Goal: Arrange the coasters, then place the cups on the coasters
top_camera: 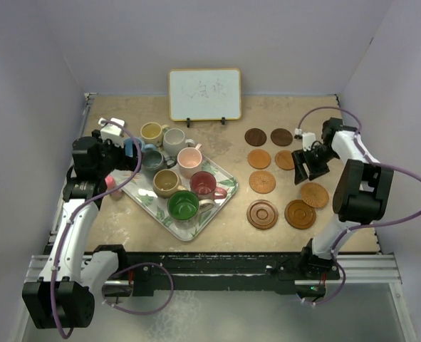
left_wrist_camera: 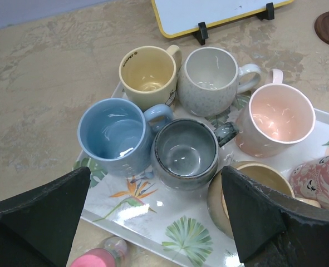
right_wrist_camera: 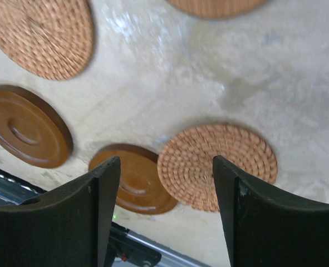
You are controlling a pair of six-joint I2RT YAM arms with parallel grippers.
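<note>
Left pincer (top_camera: 127, 151) hangs spread wide, gripping nothing, over the far-left cups on the leaf-patterned tray (top_camera: 214, 208). The right pincer (top_camera: 307, 167) hovers parted and empty among eight coasters (top_camera: 262, 182) on the tabletop (top_camera: 224, 142).

Left wrist view: below the released fingers (left_wrist_camera: 42, 217) sit the light blue cup (left_wrist_camera: 111, 133) and the grey-blue cup (left_wrist_camera: 185, 150). The yellow cup (left_wrist_camera: 147, 72), off-white cup (left_wrist_camera: 211, 78) and pink cup (left_wrist_camera: 278, 117) stand beyond them.

Right wrist view: a woven coaster (right_wrist_camera: 217, 167) lies beneath the parted fingers, and a brown grooved coaster (right_wrist_camera: 132, 181) touches its left edge.

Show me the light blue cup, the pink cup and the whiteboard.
light blue cup (left_wrist_camera: 117, 136), left wrist view, inner bottom.
pink cup (left_wrist_camera: 278, 118), left wrist view, inner bottom.
whiteboard (top_camera: 204, 93), top external view, white face.
</note>
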